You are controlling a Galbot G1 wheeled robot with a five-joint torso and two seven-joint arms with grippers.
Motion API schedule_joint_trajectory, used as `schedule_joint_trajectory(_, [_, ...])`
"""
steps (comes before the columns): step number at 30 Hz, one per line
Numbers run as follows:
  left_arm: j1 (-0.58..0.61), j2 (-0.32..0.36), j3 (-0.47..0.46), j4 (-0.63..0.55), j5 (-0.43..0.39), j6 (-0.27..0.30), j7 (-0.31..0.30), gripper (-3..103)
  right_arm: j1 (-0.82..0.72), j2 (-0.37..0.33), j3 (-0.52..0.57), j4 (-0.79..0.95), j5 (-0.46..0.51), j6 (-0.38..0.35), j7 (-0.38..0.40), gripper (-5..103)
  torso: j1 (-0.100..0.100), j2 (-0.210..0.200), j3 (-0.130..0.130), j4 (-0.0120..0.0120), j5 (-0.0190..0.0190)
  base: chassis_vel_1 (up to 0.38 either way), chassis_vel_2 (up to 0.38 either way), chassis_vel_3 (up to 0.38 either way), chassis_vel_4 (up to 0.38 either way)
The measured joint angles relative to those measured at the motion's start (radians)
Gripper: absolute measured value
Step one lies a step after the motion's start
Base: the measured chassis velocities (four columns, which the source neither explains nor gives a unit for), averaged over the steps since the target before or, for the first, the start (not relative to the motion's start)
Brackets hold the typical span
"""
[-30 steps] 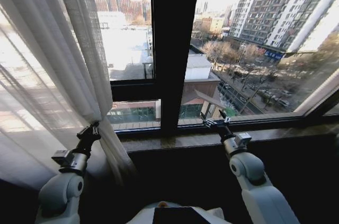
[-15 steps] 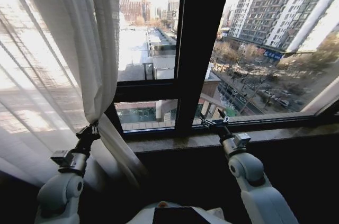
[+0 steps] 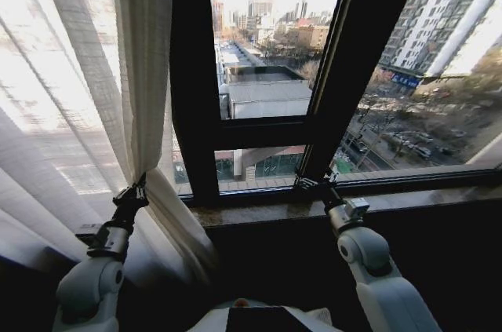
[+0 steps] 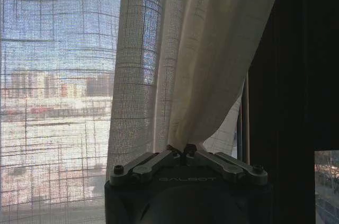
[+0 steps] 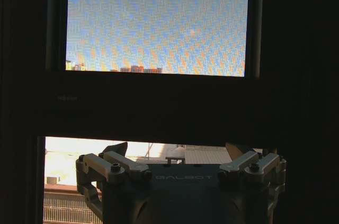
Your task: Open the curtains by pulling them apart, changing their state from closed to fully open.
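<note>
Curtain (image 3: 86, 89) runs off the top and left of my head view, so I can't see its rail or hem. Left gripper (image 3: 135, 192) is raised low on the left, fingers pinched together on the curtain's inner edge; on the left wrist cam the fabric (image 4: 175, 65) funnels into the closed tips (image 4: 185, 152). Right gripper (image 3: 316, 184) reaches to the window sill (image 3: 259, 208), jaws spread wide with nothing between them, facing the dark frame (image 5: 159, 102). Curtain is sheer white, pleated, bunched at the left of the window.
</note>
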Motion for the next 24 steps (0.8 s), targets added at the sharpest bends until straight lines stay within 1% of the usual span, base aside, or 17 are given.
schedule_joint_trajectory(18, [-0.001,-0.010,0.008,-0.004,0.012,-0.003,-0.002,0,-0.005,0.000,-0.004,-0.014,0.000,0.005,-0.009,100,0.000,0.000,0.000,0.0002,0.0000,0.347,0.353,-0.347,-0.351])
schedule_joint_trajectory(24, [0.001,-0.022,0.008,-0.007,0.026,-0.009,-0.006,0,-0.005,0.003,-0.010,-0.021,-0.003,0.007,-0.013,100,0.000,0.000,0.000,0.0001,0.0000,0.351,0.352,-0.356,-0.353])
